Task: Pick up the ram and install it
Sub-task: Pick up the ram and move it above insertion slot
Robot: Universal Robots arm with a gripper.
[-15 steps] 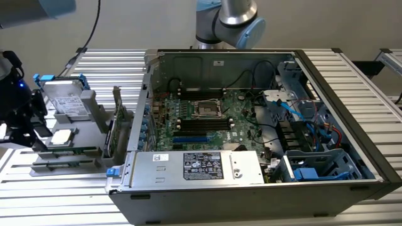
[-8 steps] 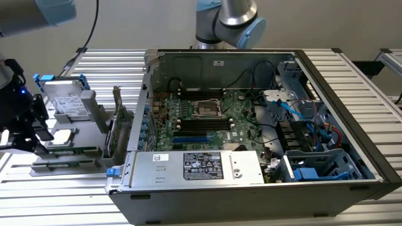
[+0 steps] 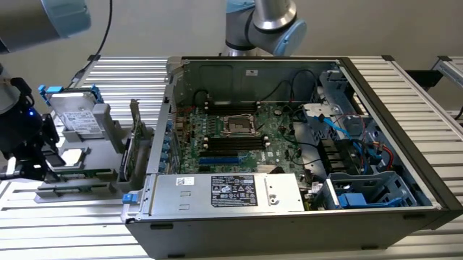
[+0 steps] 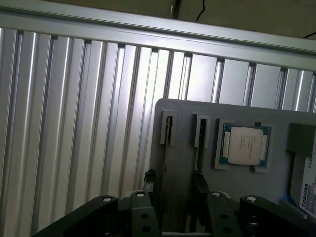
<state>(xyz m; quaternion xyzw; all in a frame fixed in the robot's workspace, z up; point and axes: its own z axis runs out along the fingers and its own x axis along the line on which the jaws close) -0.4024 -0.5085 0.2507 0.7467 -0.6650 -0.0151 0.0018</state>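
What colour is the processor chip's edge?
Green, framing the silver lid of the processor chip; best in wrist view.

Wall [image 3: 159,27]: plain beige-grey, smooth, kinda dull
Table [image 3: 423,97]: ribbed aluminium slats, silver, running across the whole bench top
Table edge: a raised metal rail [image 4: 148,30] along one side, seen from the wrist view
Cable [image 3: 107,30]: thin black one hanging down against the wall
Light: soft and even, just pale glare streaks on the slats

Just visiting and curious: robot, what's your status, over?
Gripper open, over the gray holder. Ram in its holder slot, not gripped. CPU sits alongside, apart.
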